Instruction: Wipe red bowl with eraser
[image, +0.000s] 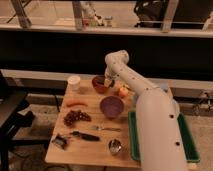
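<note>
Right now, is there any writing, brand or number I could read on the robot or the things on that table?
None can be read.
The white cup, the green tray and the robot's white arm show no legible marks.
The gripper, at the red bowl on the far side of the table, shows none either.

one red bowl (100, 84), one purple bowl (111, 106), one white cup (74, 82), one metal cup (115, 146), one apple (123, 91), one gripper (107, 81) at the red bowl
</note>
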